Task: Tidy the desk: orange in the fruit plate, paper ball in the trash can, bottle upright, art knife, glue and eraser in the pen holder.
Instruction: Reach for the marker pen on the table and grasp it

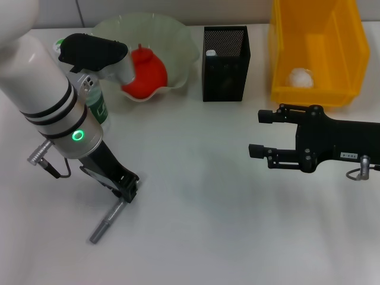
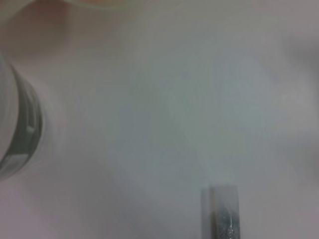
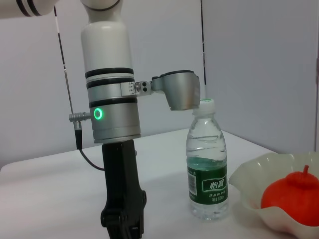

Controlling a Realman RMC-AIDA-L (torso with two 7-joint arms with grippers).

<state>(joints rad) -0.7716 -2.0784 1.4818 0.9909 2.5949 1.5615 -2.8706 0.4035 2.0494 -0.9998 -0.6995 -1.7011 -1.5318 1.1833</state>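
The left gripper (image 1: 127, 191) is down at the table (image 1: 202, 225), right at the upper end of the art knife (image 1: 107, 221), a grey pen-shaped tool; whether its fingers are already pressed on the knife or only spread around it, I cannot tell, because the black housing hides the tips in the head view and the left wrist view shows only the blunt end of the knife (image 2: 220, 211) over the white surface. The relation that matters is the long axis: the knife lies flat, slanting from the gripper toward the robot and a little to its left, so nearly all its length sticks out beyond the fingers; I judge that a hold this near one end may let the free end droop when lifted. The pen holder (image 1: 225, 55) stands well apart, at the far side of the table, to the right of the fruit plate (image 1: 178, 44); the left arm is clearly the nearer one to the knife. The right gripper (image 1: 261, 133) hovers with fingers spread, holding nothing, in front of the trash can (image 1: 344, 53). The orange (image 1: 147, 74) lies in the plate; the paper ball (image 1: 300, 78) is in the can; the bottle (image 3: 206, 164) stands upright.
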